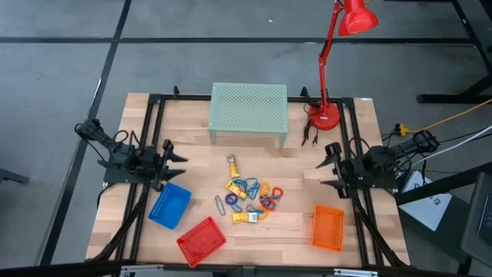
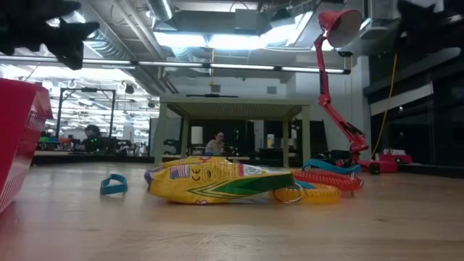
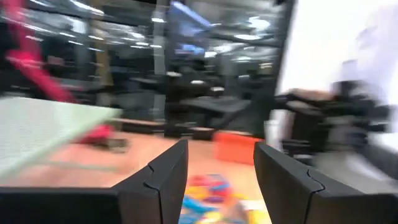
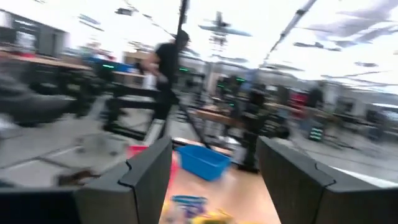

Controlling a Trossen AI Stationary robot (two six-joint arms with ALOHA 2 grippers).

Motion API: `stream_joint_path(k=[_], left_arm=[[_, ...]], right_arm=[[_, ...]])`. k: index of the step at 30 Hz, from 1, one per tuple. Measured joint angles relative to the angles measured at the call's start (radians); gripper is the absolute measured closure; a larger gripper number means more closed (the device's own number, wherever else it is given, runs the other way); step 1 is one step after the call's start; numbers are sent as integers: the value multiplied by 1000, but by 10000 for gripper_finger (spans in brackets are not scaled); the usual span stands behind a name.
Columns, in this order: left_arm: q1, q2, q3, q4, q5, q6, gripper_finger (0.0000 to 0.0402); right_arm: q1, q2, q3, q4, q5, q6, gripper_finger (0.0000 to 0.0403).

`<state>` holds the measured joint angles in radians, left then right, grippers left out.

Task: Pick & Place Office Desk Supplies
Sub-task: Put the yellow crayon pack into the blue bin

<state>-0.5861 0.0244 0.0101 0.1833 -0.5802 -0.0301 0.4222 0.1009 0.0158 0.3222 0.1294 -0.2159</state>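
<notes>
The small colourful office desk supplies (image 1: 250, 198) are lying in a loose heap at the middle of the pale wooden surface (image 1: 300, 165), between the two arms. Three yellow blocky packets, one at the far end of the heap (image 1: 232, 165), one in its middle and one at its near end (image 1: 244, 218), are lying among a tangle of blue clip-like loops (image 1: 246, 185) and orange, red and purple rings (image 1: 269, 196). From the low view the near yellow packet (image 2: 210, 181) is lying flat on its side, with a small blue loop (image 2: 113, 184) apart from it.

Three mesh plastic baskets are sitting along the near edge, probably as the drop places: a blue one (image 1: 170, 205) at the left, a red one (image 1: 201, 240) beside it, and an orange one (image 1: 327, 227) at the right. All three look empty, so the sorting is judged as not yet begun.

The left tool (image 1: 175, 158) is hanging above the surface at the left, clear of the heap, its fingers (image 3: 165, 177) spread apart and grasping nothing. The right tool (image 1: 329, 163) is mirroring it at the right, also released and empty. Both are pointing inward at the heap, a sensible waiting stance.

A pale green perforated stand (image 1: 248, 111) and a tall red desk lamp (image 1: 338, 54) are standing at the far side, out of the working area.
</notes>
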Motion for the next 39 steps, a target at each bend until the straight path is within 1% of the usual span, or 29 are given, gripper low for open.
stream_joint_path(k=[1, 2, 3, 5, 6, 9, 12, 15, 17, 20, 22, 25, 28, 31, 36, 39], left_arm=[[0, 2, 0, -1, -62, 2, 221], [0, 3, 0, -1, -98, -22, 221], [1, 5, 0, -1, -98, -48, 221], [0, 9, 0, -7, -26, -27, 221], [0, 11, 0, -5, 2, -6, 221], [0, 11, 0, 7, -5, -16, 221], [1, 14, 0, -31, 53, -27, 221], [19, 25, 0, -23, 18, -68, 215], [41, 45, 0, -24, 28, -82, 204], [84, 100, 9, -26, 34, -147, 183], [113, 161, 24, -27, 41, -163, 170], [151, 275, 72, -24, 45, -146, 155], [187, 427, 140, -24, 68, -101, 151], [229, 604, 231, -68, 100, -24, 153], [318, 909, 407, -151, 221, 72, 154], [380, 1064, 518, -157, 362, 101, 154]], right_arm=[[0, 0, 0, 2, 42, -2, 167], [0, 0, 0, 13, 77, -2, 167], [0, 0, 0, 34, 106, -3, 167], [0, 0, 0, 65, 151, 9, 167], [0, 0, 0, 74, 166, 43, 167], [0, 0, 0, 108, 182, 122, 167], [0, 1, 0, 105, 211, 145, 167], [0, 15, 0, 104, 266, 160, 167], [0, 29, 0, 105, 293, 159, 167], [0, 44, 0, 105, 327, 164, 167], [0, 50, 0, 105, 345, 179, 167], [0, 53, 0, 105, 364, 196, 167], [0, 53, 0, 105, 378, 210, 167], [0, 53, 0, 111, 380, 209, 167], [0, 53, 0, 135, 380, 209, 167], [0, 53, 0, 138, 379, 209, 167]])
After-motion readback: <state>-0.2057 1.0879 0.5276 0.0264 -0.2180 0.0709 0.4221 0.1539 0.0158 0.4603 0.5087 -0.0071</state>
